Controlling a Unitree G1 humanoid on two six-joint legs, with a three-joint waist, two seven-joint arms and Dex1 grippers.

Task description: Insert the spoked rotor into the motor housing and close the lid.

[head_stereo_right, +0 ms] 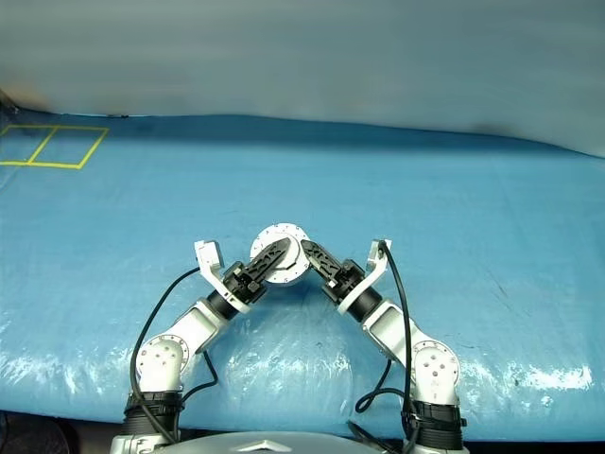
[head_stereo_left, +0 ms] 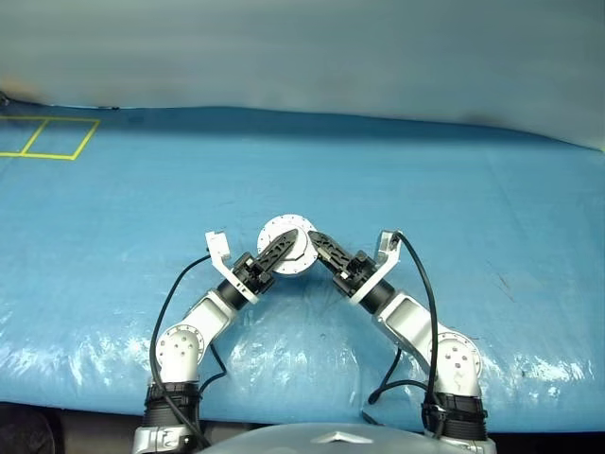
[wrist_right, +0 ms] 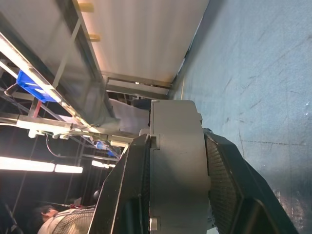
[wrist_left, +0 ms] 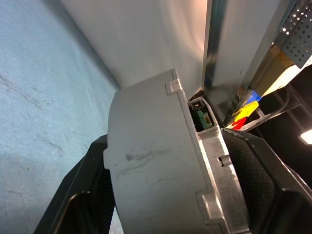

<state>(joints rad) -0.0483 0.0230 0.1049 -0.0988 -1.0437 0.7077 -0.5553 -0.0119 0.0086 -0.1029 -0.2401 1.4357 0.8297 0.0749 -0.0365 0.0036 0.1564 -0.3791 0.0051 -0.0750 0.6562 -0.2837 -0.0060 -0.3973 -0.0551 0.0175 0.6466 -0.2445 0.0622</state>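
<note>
Your right pincer [head_stereo_right: 304, 257] clamps the motor housing [head_stereo_left: 288, 245] by its edge, holding it above the blue worktop [head_stereo_left: 473, 218], while your left pincer [head_stereo_left: 286, 248] brackets the same disc, contact unclear. From the head you get its round face; each wrist view gives you its thick grey rim between black fingers [wrist_right: 222, 175].

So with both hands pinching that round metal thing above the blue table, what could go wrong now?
The motor housing is held up off the blue table, gripped by its rim between the left hand and the right hand.

1. If one hand lets go early, it could tip and fall.
2. The lid looks seated on it, but squeezing from two sides could perhaps shift it askew.
</note>
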